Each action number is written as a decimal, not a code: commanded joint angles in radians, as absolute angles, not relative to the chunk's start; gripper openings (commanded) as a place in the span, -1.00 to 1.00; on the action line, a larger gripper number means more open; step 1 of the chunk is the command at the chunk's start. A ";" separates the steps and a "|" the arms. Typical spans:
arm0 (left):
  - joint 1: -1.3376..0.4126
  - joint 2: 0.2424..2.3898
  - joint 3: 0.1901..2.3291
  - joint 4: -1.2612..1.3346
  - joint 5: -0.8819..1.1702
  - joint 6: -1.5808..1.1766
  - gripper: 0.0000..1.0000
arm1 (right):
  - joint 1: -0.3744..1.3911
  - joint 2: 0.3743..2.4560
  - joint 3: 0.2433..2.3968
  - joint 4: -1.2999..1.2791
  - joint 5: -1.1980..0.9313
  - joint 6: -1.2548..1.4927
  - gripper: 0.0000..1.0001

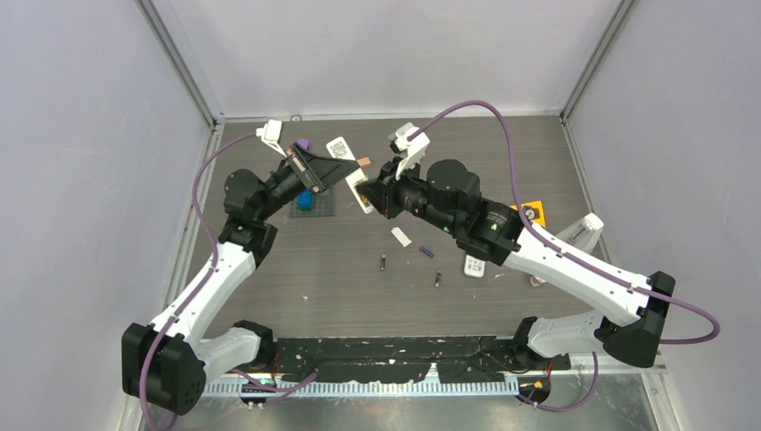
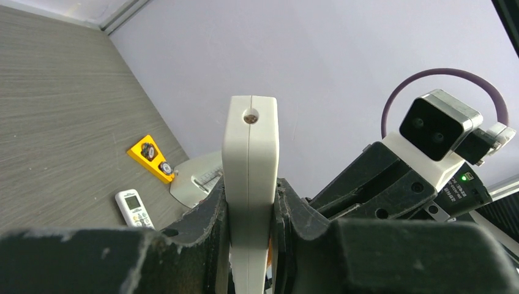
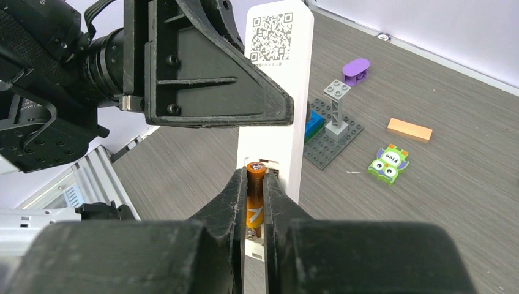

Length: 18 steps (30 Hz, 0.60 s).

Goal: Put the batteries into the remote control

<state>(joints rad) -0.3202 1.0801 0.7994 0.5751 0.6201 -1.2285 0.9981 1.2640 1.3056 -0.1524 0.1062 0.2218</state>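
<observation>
1. locate the white remote [image 3: 275, 144] with the qr label. it is held off the table, and all positions below are given relative to it.
2. check the left gripper [image 2: 250, 199]. its fingers are closed on the two broad faces of the remote, about mid-length, with the remote's end sticking out past the fingertips.
3. check the right gripper [image 3: 255, 184]. its fingers are clamped on the orange battery [image 3: 255, 205].
4. note the battery position. it lies lengthwise in the open bay at the remote's end opposite the qr label. you cannot tell whether it is fully seated.
5. find the loose cells on the table, on the arm-base side of the remote: a purple battery [image 1: 427, 251] and two dark batteries [image 1: 383, 263] [image 1: 438, 278], all apart from each other.
6. note the small white flat piece [image 1: 401, 236] between the remote and these cells.
7. note the grey brick plate [image 3: 333, 144] just left of the remote.
</observation>
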 commanded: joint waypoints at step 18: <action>-0.321 1.100 0.804 0.721 0.645 -1.336 -1.00 | 1.000 1.292 1.275 -0.133 0.018 0.138 -0.54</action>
